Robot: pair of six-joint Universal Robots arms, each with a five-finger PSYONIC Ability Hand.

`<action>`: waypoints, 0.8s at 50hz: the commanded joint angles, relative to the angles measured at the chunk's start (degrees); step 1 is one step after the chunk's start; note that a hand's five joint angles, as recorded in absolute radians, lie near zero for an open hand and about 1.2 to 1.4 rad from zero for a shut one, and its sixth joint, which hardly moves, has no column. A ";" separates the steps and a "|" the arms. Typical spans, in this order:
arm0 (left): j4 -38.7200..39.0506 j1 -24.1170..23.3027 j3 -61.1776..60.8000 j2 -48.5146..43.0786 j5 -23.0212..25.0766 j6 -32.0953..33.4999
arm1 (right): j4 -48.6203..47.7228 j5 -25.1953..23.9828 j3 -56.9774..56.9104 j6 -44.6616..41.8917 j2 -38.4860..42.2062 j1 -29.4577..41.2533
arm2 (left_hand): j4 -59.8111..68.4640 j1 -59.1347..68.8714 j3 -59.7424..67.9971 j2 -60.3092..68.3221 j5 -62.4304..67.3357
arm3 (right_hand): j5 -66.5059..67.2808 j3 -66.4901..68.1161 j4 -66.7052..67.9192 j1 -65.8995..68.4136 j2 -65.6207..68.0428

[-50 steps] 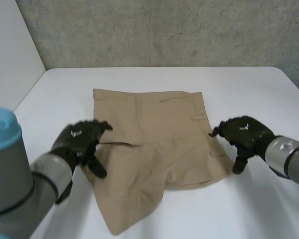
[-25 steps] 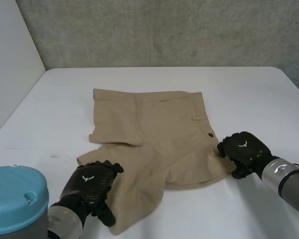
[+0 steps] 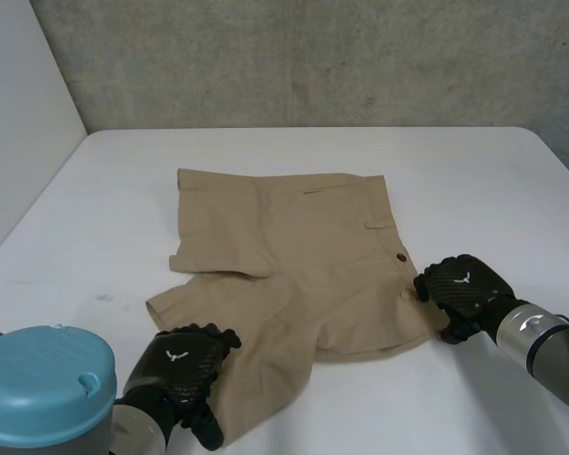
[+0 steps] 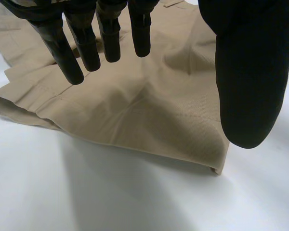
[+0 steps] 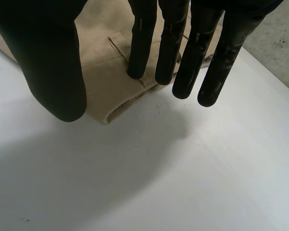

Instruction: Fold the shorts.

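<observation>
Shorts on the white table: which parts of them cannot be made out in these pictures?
1. Head view: the left hand covers the near leg hem of the shorts; contact there is hidden.
2. Head view: the right hand covers the shorts' edge under it.
3. Left wrist view: the fingers and the picture's edge cut off the far part.
4. Right wrist view: the thumb hides the cloth behind it.

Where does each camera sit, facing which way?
Head: between and behind the arms, looking down at beige shorts on the white table; left hand, right hand and both arms show.
Left wrist: on left arm, along its open hand, at a leg hem.
Right wrist: on right arm, along its open hand, at a waistband corner.
Shared: all three see the shorts.
</observation>
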 commanded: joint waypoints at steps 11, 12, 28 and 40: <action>0.06 -0.66 0.24 -1.44 -0.01 0.00 | -0.42 -0.13 0.39 0.18 0.13 0.19 | 3.94 4.26 4.29 3.80 3.89 | 1.60 2.45 2.41 7.27 2.11; 0.06 -0.66 0.25 -1.44 -0.01 0.00 | -0.51 -0.13 0.39 0.18 0.13 0.19 | 3.94 4.26 4.29 3.80 3.89 | 1.94 2.79 2.75 7.61 2.45; 0.06 -0.66 0.33 -1.44 -0.01 0.00 | -2.00 -0.04 -2.94 2.90 3.03 0.45 | 4.28 4.60 4.62 4.13 4.22 | 14.53 15.39 15.34 20.21 15.05; -0.02 -1.36 0.25 -1.44 -0.19 0.09 | -2.09 0.13 -4.88 5.54 3.12 1.77 | 7.98 8.30 8.32 7.83 7.92 | 25.64 26.50 26.45 31.32 26.16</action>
